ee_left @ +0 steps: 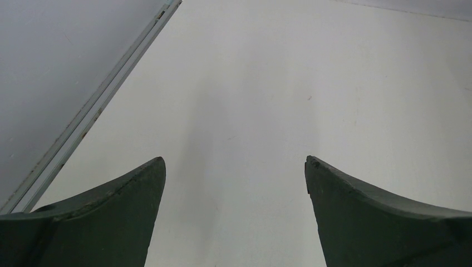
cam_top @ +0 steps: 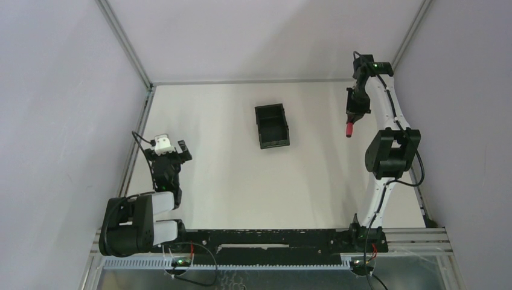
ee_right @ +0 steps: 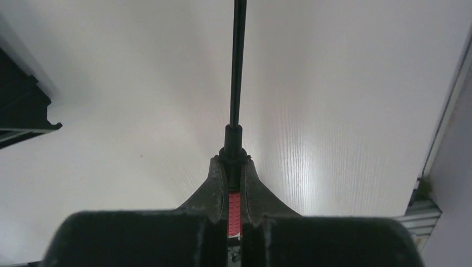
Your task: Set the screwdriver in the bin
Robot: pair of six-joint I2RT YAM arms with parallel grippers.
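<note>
My right gripper [cam_top: 351, 116] is shut on the screwdriver [cam_top: 349, 129] and holds it above the table at the right rear. In the right wrist view the red handle [ee_right: 234, 207] sits clamped between the fingers [ee_right: 214, 183], and the thin black shaft [ee_right: 238, 67] runs straight ahead past my right gripper [ee_right: 234, 162]. The black bin [cam_top: 272, 125] stands empty at the table's middle rear, well left of that gripper; its corner shows in the right wrist view [ee_right: 22, 105]. My left gripper [cam_top: 167, 158] [ee_left: 235, 161] is open and empty over the table's left side.
A metal frame rail [cam_top: 137, 142] runs along the table's left edge, also in the left wrist view [ee_left: 94, 108]. Another rail [ee_right: 445, 117] borders the right edge. The enclosure's walls close in the back and sides.
</note>
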